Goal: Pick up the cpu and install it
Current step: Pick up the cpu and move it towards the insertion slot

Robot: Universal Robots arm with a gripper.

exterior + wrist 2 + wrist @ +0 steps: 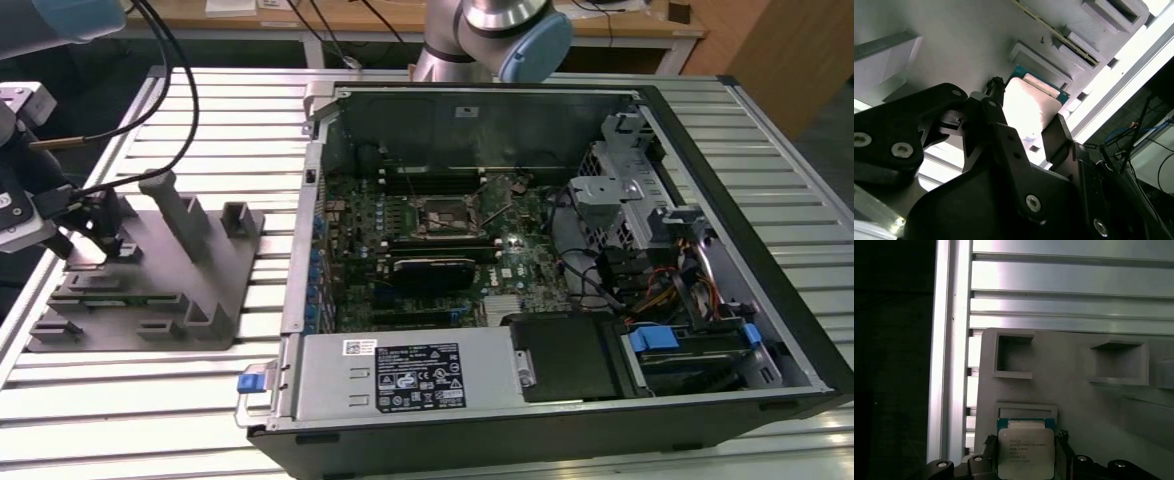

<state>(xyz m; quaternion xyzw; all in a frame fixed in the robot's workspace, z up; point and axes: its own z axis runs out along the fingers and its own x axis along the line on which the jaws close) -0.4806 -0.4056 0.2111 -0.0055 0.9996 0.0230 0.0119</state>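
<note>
both cpu (1030, 102) edges in claw (1026, 129)

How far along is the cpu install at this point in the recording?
Done: nothing finished yet. In hand: in the first wrist view the gripper appears shut on the cpu at the grey fixture block, which sits at the exterior view's left; whether the chip has lifted off is unclear. Left: the cpu is nowhere near the motherboard socket inside the open computer case, so the install itself remains.
</note>
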